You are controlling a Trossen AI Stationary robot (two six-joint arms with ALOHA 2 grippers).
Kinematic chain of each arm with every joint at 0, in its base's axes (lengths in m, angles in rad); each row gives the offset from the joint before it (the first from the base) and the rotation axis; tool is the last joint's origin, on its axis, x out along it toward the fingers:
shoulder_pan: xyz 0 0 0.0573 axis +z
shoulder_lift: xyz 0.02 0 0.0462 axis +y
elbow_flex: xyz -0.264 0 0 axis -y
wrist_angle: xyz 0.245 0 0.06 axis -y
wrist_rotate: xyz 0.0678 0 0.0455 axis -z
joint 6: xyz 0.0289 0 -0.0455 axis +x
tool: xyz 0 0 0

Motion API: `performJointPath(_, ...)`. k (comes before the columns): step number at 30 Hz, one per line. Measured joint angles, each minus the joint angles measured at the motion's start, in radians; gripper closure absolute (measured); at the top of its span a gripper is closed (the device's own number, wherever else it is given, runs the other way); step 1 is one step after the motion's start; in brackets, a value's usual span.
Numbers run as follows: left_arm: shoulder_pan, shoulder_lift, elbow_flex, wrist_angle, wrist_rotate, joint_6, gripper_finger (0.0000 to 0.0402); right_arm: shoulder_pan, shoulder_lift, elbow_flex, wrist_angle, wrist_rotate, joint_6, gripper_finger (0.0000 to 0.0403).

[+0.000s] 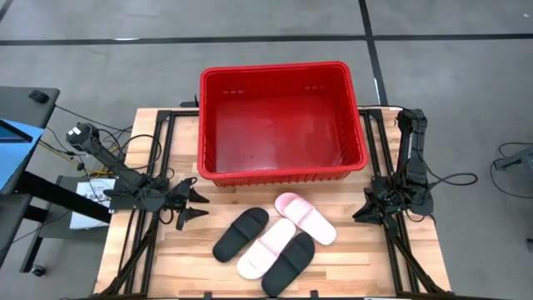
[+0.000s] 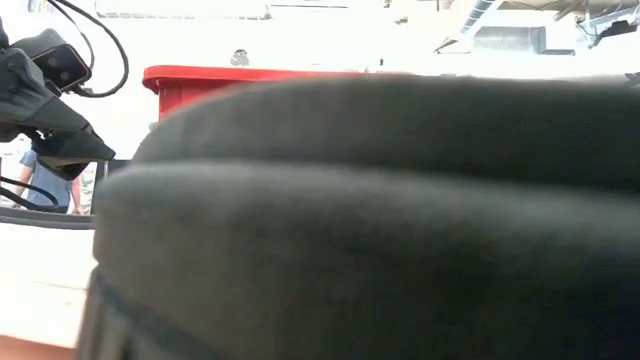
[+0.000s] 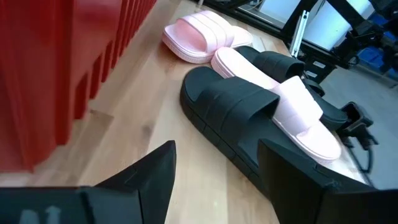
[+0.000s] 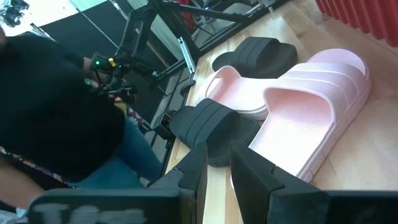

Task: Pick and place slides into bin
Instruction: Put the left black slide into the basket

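Four slides lie soles down on the wooden table in front of the bin. In the high view they are a black one [image 1: 240, 234], a pale pink one [image 1: 266, 247], a second black one [image 1: 289, 262] and a second pink one [image 1: 305, 217]. The red bin [image 1: 283, 125] stands at the far middle, and nothing shows inside it. My left gripper [image 1: 190, 206] hovers open at the left of the slides; in its wrist view [image 3: 214, 149] it points at the nearest black slide [image 3: 236, 112]. My right gripper [image 1: 362, 212] waits at their right, its fingers [image 4: 219, 152] a narrow gap apart with nothing between them.
Dark metal frames [image 1: 150, 167] run along both sides of the table. In the low view a black slide [image 2: 350, 220] fills most of the picture, with the bin's rim [image 2: 250, 78] behind it. A person [image 4: 56, 124] stands beyond the table's left side.
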Motion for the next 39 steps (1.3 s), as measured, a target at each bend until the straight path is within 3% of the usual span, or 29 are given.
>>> performJointPath(6,0.000,0.000,0.002,-0.002,0.070,-0.104,0.0186,0.000,0.000,0.000,0.000,0.000,0.000,0.0343)
performJointPath(14,0.000,0.002,0.087,-0.015,0.411,-0.316,0.0186,0.000,0.000,0.000,0.000,0.000,0.000,0.0343)
performJointPath(18,-0.004,0.023,0.161,-0.011,0.491,-0.354,0.0186,0.000,0.000,0.000,0.000,0.000,0.000,0.0343)
performJointPath(27,-0.095,0.185,0.307,-0.029,0.520,-0.122,0.0186,0.000,0.000,0.000,0.000,0.000,0.000,0.0343)
performJointPath(39,-0.210,0.548,0.595,-0.389,0.464,0.248,0.0186,0.000,0.000,0.000,0.000,0.000,0.000,0.0343)
